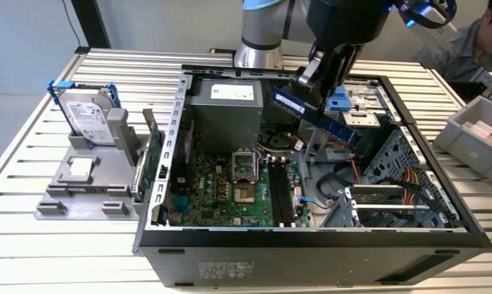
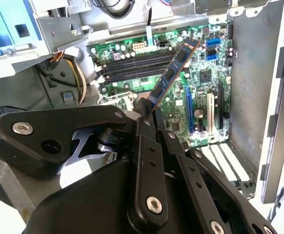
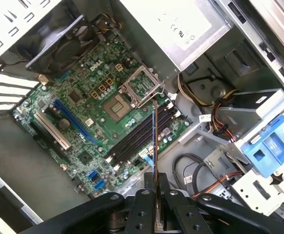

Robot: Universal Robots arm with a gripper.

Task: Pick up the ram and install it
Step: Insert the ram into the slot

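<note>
Gripper [image 1: 313, 92] is clamped on the ram [image 1: 340, 127], which hangs tilted over the open computer case [image 1: 311, 245], upper centre of the exterior view. I'd level it and square it to the memory slots [image 1: 280, 193] for a clean seat.

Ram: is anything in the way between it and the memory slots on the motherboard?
Nothing visible. The fingers hold the ram above the open case, and in both wrist views the dark memory slots below lie bare, with nothing across them.
</note>
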